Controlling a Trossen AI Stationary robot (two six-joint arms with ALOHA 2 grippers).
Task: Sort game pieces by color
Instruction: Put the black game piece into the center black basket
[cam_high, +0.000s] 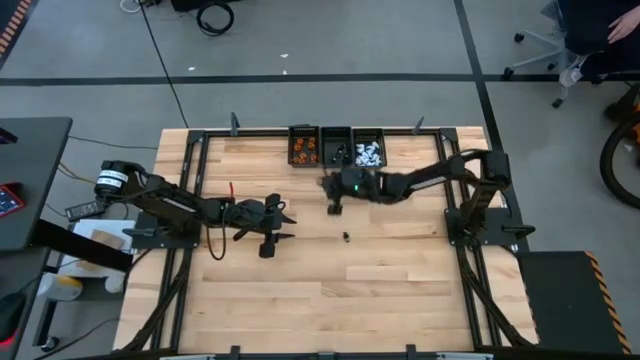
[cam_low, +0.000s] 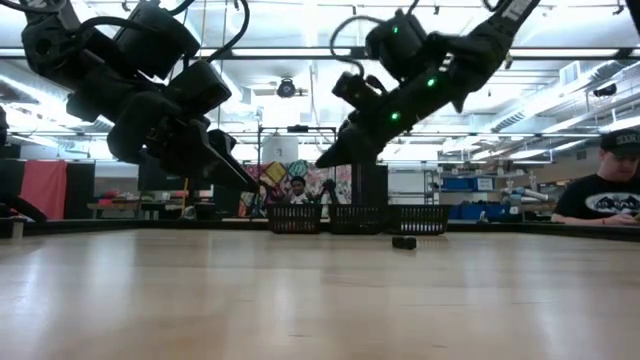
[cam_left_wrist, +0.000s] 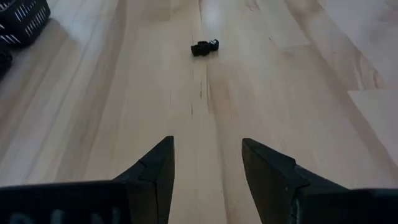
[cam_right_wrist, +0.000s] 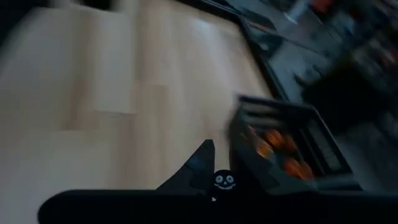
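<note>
A black game piece (cam_high: 346, 237) lies alone on the wooden table, also seen in the left wrist view (cam_left_wrist: 204, 47) and the low view (cam_low: 404, 242). My right gripper (cam_high: 332, 205) hovers above the table, just in front of the bins, shut on a small black game piece with a white face (cam_right_wrist: 224, 181). Three small black bins stand in a row at the far edge: one with orange pieces (cam_high: 303, 150), one with dark pieces (cam_high: 335, 151), one with white pieces (cam_high: 369, 153). My left gripper (cam_high: 288, 224) waits open at centre left, fingers (cam_left_wrist: 155, 171) pointing at the lone piece. My right gripper pinches the black piece with the white face (cam_right_wrist: 224, 181) between its two fingertips. The fingers slant downward from the table's right side (cam_low: 330, 158). The piece is lifted clear of the table.
Black frame rails (cam_high: 200, 150) run round the tabletop. Bare wood (cam_high: 340, 290) stretches across the near half. A person (cam_low: 610, 195) sits beyond the table's far right, and another (cam_low: 297, 188) shows behind the bins.
</note>
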